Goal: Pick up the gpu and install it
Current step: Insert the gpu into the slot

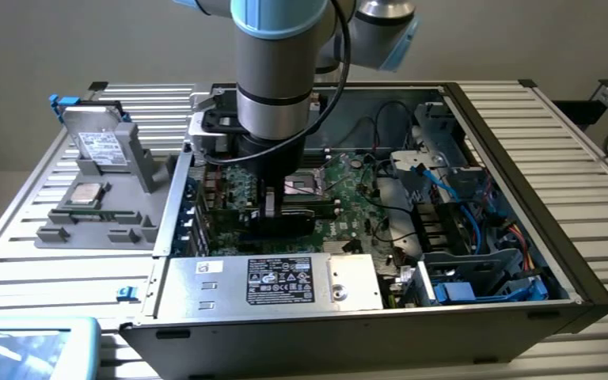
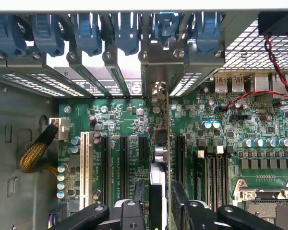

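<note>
Open computer case [image 1: 557, 261] lies on its side on a slatted metal table [image 1: 29, 261], interior exposed upward. Inside: large green motherboard [image 1: 362, 194] across the floor of the case, power supply [image 1: 272, 281] with a black label along the near wall, blue drive bay [image 1: 473, 277] and a tangle of blue, black and orange cables toward the exterior view's right.

On the table toward the exterior view's left, just beside the case, a grey fixture [image 1: 104, 206]. It holds a silver hard drive [image 1: 98, 146] propped upright at the back, and a small square chip [image 1: 85, 194] lying flat in a recess nearer the front.

Arm comes straight down from the top of the exterior view into the case, wrist vertical, gripper [image 1: 279, 214] low over the expansion slot area.

Wrist view: gpu [image 2: 159, 158] seen edge-on, standing upright, in line with a black expansion slot [image 2: 143, 148] on the motherboard [image 2: 259, 139]. Its silver end bracket [image 2: 158, 88] reaches to the row of rear slot openings with blue retention clips [image 2: 89, 31]. Black fingers [image 2: 180, 201] stand on either side of the card, part open, so the gripper [image 2: 158, 206] is not clamped on it. Cannot tell whether the card edge is fully seated in the slot. White slot [image 2: 84, 167] and a braided yellow cable bundle [image 2: 36, 153] lie to one side.
</note>
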You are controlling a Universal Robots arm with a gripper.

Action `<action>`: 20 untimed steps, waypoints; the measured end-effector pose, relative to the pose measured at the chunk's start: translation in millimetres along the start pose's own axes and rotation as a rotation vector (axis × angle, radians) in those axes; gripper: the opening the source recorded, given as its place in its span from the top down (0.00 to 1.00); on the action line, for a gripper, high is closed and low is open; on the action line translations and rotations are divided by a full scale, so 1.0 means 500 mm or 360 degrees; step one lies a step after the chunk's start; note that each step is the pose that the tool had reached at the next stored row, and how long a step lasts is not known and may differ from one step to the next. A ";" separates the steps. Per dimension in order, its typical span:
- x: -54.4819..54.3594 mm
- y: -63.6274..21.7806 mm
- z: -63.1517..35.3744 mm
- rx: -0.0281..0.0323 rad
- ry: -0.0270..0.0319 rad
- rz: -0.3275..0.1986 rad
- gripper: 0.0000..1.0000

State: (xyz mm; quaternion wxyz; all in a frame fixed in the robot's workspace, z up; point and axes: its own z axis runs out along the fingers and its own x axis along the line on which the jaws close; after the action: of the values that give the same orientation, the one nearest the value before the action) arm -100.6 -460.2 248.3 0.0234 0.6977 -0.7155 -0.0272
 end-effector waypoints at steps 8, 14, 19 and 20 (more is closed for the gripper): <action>0.000 0.005 -0.070 0.00005 -0.00001 0.0000 0.64; -0.001 0.008 -0.107 0.00009 0.00000 0.0000 0.64; -0.001 0.008 -0.107 0.00010 -0.00001 0.0000 0.64; -0.001 0.008 -0.107 0.00010 0.00000 0.0000 0.64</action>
State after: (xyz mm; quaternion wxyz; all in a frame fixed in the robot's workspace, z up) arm -100.6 -460.1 301.9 0.0232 0.6977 -0.7155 -0.0269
